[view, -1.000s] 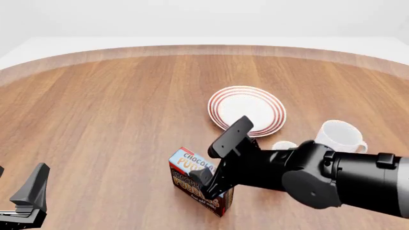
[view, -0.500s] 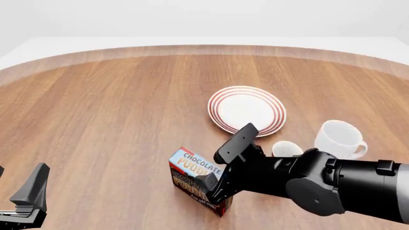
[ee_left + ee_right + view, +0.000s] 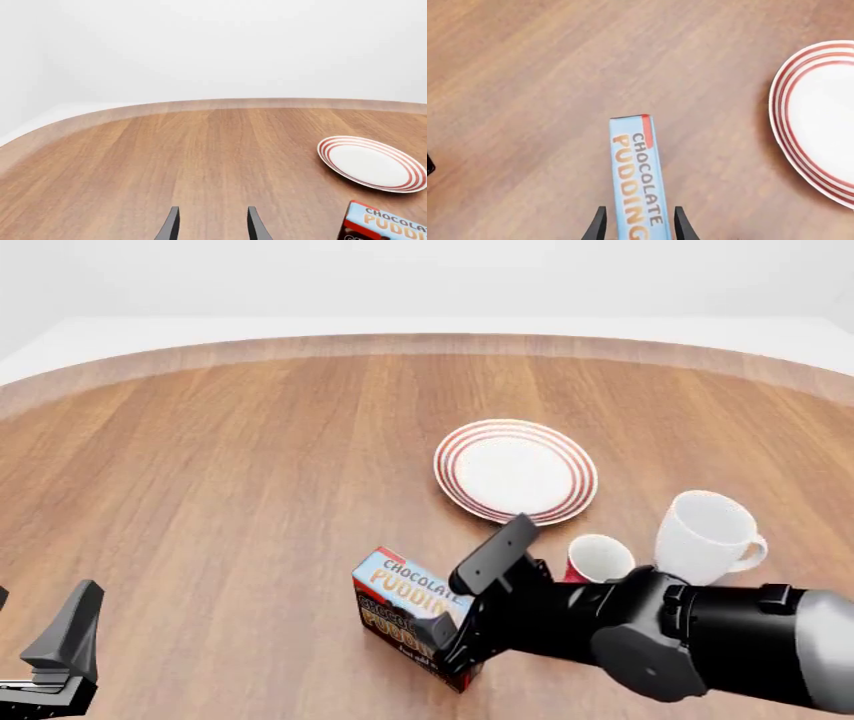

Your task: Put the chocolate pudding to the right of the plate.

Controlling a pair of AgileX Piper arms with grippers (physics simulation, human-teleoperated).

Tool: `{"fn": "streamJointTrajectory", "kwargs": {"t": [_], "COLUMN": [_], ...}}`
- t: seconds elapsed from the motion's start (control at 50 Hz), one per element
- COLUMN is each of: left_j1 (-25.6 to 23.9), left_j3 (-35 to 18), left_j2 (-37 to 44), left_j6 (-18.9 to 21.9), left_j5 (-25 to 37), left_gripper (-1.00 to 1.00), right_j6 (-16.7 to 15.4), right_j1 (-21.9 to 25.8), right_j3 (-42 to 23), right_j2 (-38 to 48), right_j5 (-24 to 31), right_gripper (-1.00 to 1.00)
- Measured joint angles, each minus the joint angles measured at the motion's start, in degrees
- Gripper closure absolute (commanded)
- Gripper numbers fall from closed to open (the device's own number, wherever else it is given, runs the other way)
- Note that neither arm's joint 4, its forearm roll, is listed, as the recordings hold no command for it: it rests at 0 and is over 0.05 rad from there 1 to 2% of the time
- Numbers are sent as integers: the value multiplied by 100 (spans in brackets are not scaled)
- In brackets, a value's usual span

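between right jaws, chocolate pudding

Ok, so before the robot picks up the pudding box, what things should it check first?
1. Right gripper fingers on both sides of the chocolate pudding: ok, one on each side.
2. Fingers squeezing the box: cannot tell, slim gaps seem to show.
3. Box standing on the table: ok, upright on its edge.
4. Landing spot right of the plate: ok, bare table there.
5. Left gripper out of the way: ok, open, nothing between its fingers.
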Motion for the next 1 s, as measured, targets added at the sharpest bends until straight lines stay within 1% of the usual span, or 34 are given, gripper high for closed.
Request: {"fn": "streamJointTrajectory", "kwargs": {"t": [0.32, 0.64, 0.66, 1.0], "left_j1": [0, 0, 0, 0], "left_j3": [0, 0, 0, 0], "left_j2": [0, 0, 0, 0], "left_j6": [0, 0, 0, 0], "left_j5": [0, 0, 0, 0], "left_gripper": [-100, -100, -100, -100], "right_j6": [138, 197, 199, 112], "right_j1": [53, 70, 70, 19], "right_j3": [118, 210, 213, 282], "right_j2": [192, 267, 268, 199], "right_j5": [-240, -365, -369, -438], "right_gripper": [-100, -100, 100, 100]}}
